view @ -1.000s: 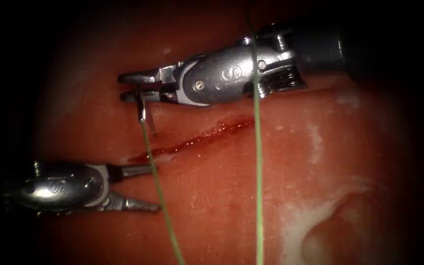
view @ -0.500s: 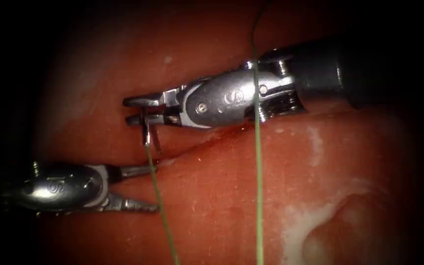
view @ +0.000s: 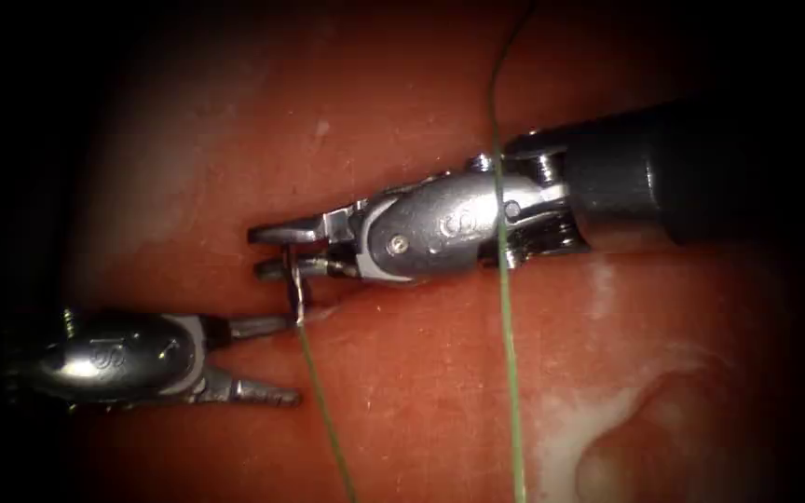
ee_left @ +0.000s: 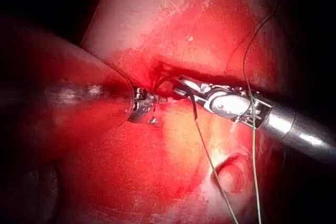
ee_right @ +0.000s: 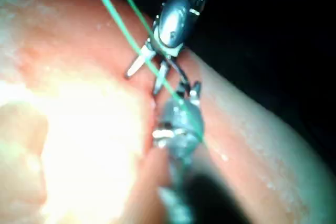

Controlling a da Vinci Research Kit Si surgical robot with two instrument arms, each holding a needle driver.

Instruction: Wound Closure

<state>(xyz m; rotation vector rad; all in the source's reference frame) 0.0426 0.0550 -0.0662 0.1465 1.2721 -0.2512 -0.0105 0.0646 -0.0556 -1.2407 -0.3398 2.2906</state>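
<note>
The slab of red, wet tissue (view: 421, 391) is the biggest thing here, its cut mostly tucked under the right arm's silver needle driver (view: 281, 250). That tool's jaws are clamped on the thin curved steel needle (view: 297, 287) near the thread end, the tip touching the tissue at the cut's left end — has it gone in? Can't tell. The left arm's silver needle driver (view: 277, 361) sits with jaws spread wide, holding nothing, its upper jaw right beside the needle. The green thread (view: 323, 410) trails down. I'd say follow the curve with the wrist — don't shove.

Open left pincer (ee_right: 148, 77), green thread (ee_right: 131, 40), pale tissue (ee_right: 68, 129)
</note>
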